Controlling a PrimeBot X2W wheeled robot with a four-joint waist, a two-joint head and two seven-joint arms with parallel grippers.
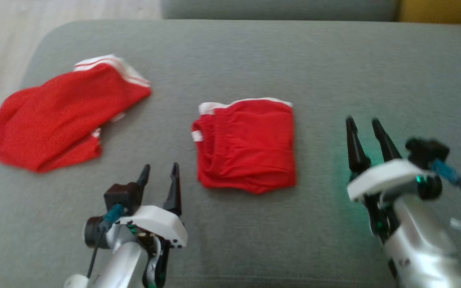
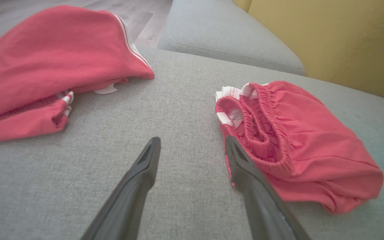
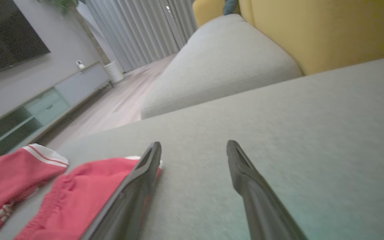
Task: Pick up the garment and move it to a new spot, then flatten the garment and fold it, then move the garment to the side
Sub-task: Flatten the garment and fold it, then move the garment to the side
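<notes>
A red garment [image 1: 246,146] with white trim lies folded into a neat square at the middle of the grey cushion [image 1: 254,60]. In the left wrist view this folded garment [image 2: 298,146] shows its elastic waistband, just right of my open left gripper [image 2: 192,146]. My left gripper [image 1: 160,176] hovers open at the lower left of the fold, holding nothing. At the right, my right gripper [image 1: 362,128] stands open and apart from the garment. In the right wrist view my right gripper [image 3: 193,150] has empty fingers, the folded garment [image 3: 78,196] lying to their left.
A second red garment [image 1: 62,116] with white stripes lies loosely bunched at the cushion's left end, near the edge. Another grey cushion [image 2: 225,36] and a yellow backrest [image 2: 328,36] lie beyond. Wooden floor [image 1: 2,48] runs past the left edge.
</notes>
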